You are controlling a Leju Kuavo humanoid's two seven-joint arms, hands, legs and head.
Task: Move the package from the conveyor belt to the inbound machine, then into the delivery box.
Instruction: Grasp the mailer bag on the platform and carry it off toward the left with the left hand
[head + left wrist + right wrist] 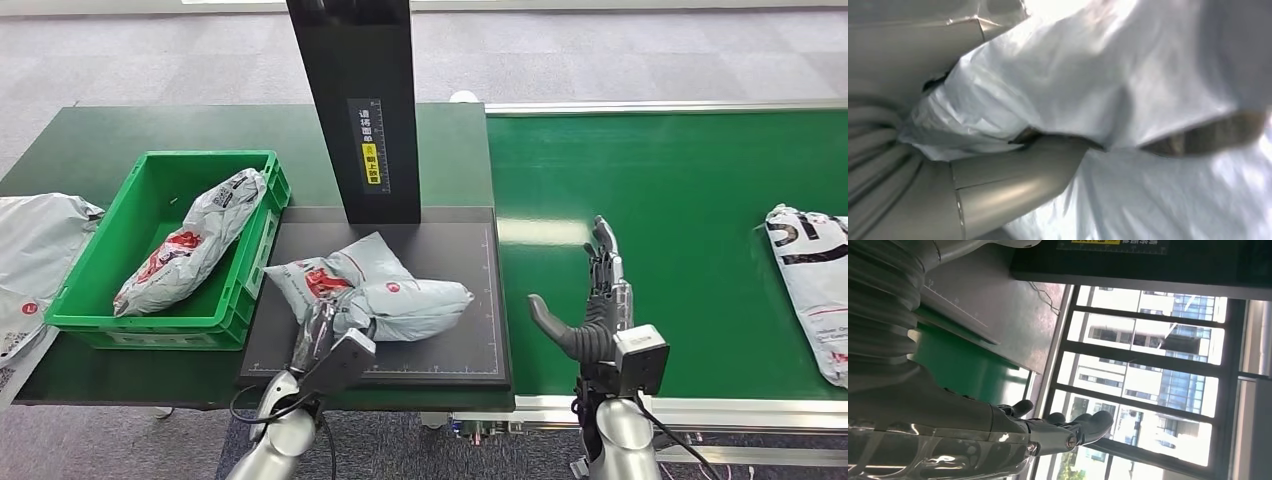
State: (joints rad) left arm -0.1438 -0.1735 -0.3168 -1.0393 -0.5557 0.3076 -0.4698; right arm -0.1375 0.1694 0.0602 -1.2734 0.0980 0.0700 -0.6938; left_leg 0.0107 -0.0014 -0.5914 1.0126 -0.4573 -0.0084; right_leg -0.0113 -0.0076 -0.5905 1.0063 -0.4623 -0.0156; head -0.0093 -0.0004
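Package [375,287] on inbound machine plate [440,355], gripped at its 7 o'clock end by left hand [325,325]; wrist view confirms thumb [1018,180] pressed into the film. Right hand [590,300] over conveyor belt [690,180], fingers apart, holding nothing. Delivery box [150,325] at 9 o'clock.

Black post [362,110] blocks platform [460,340] rear; front open.

Landmark: scanner platform [450,350]. Package [375,285] lain on platform, before scanner column [365,100]. Crate [150,320] placed touching platform's left edge, one parcel [190,245] contained in it. Conveyor belt [690,180] located right of platform; another parcel [815,285] lain at belt's far right.
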